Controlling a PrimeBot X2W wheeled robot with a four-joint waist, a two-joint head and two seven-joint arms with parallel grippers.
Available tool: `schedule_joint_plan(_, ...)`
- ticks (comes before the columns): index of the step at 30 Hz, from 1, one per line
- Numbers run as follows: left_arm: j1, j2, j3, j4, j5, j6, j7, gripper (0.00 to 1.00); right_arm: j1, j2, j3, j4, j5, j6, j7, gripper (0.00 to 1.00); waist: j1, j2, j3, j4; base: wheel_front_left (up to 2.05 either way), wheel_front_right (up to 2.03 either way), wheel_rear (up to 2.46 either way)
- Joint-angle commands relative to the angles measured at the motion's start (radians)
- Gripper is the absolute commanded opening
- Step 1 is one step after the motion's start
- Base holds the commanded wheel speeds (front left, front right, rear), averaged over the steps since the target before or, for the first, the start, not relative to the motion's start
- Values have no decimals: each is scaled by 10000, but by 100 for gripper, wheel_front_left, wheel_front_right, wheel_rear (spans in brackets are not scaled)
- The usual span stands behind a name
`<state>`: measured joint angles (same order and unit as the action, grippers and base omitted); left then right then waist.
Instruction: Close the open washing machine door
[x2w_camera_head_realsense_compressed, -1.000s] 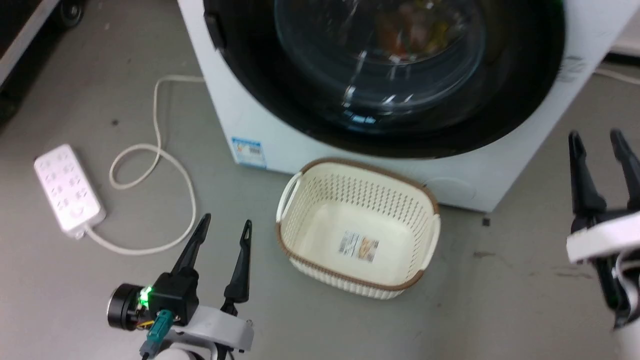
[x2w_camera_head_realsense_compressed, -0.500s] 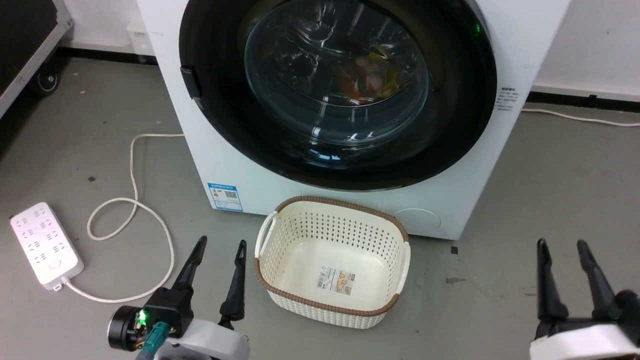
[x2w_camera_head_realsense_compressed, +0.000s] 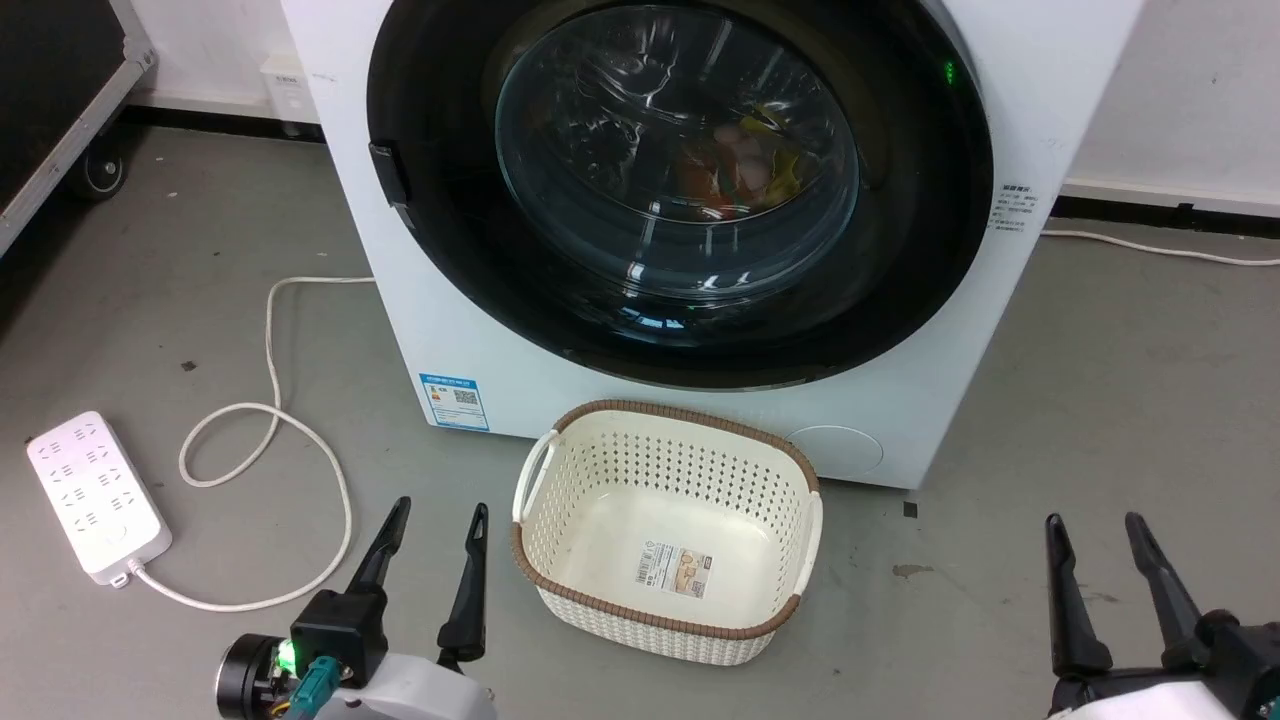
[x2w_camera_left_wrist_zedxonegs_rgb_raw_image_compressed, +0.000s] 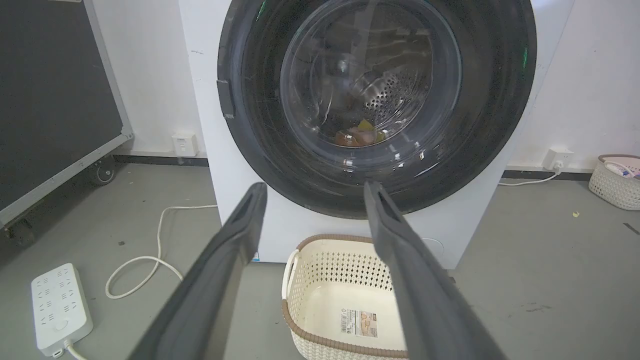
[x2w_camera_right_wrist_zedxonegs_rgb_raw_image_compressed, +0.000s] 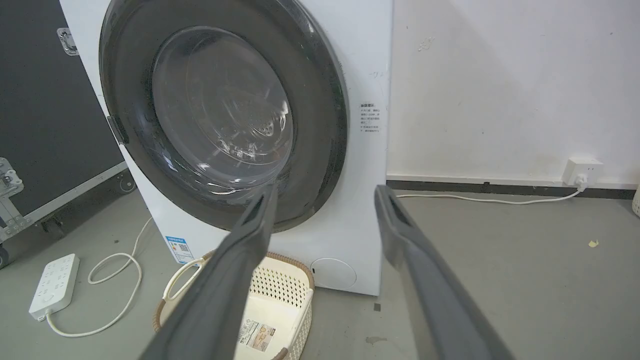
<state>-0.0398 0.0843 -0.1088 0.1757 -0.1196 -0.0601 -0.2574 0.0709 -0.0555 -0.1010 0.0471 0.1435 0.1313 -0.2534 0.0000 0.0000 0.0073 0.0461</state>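
Left end effector (x2w_camera_head_realsense_compressed: 440, 505) and right end effector (x2w_camera_head_realsense_compressed: 1092, 520) are hovering released, empty, well apart from the washing machine (x2w_camera_head_realsense_compressed: 440, 320), probably because the washing machine door (x2w_camera_head_realsense_compressed: 680, 180) is lying flush against its front.

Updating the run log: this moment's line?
washing machine door: looks shut | left claw: open, empty | right claw: open, empty | basket: on floor
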Motion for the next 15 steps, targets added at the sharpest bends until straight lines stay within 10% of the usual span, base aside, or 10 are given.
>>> schedule_joint_plan(1,98,36,23,26,-65,54,-44,100,157,50,22,35,66,-6,-74,100,0,0,-1,-5,0,0,0)
schedule_joint_plan(5,71,38,-42,46,-115,2,-44,100,136,51,52,75,92,-6,-79,100,0,0,17,-12,0,0,0)
schedule_joint_plan(6,0,0,-44,38,-65,-6,7,0,27,4,48,55,-4,2,-34,0,0,0,16,-12,0,0,0)
schedule_joint_plan(15,20,-30,10,-55,-1,25,146,0,-12,4,92,29,-90,2,99,0,0,0,10,-36,0,0,0)
